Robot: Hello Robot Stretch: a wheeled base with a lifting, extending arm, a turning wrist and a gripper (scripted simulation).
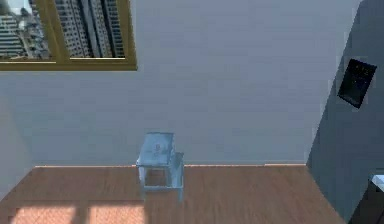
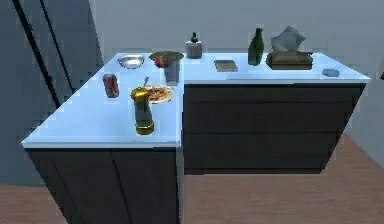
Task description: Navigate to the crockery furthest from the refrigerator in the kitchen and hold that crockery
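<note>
Several crockery pieces sit on the L-shaped counter (image 2: pixel 70 125) in the arm side view: grey bowl (image 2: pixel 130 62), reddish bowl (image 2: pixel 166 57), cup (image 2: pixel 172 71), plate (image 2: pixel 160 94) beside a jar (image 2: pixel 144 112), small dish (image 2: pixel 331 72) far right. I can't tell the gripper's state.

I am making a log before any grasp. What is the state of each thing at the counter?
green bottle, upright.
red can, upright.
jar, upright, near the counter's front edge.
plate, flat, food on it.
cup, upright.
metal bowl, right way up.
tissue box, tissue sticking out.
cabinet drawers, shut.
</note>
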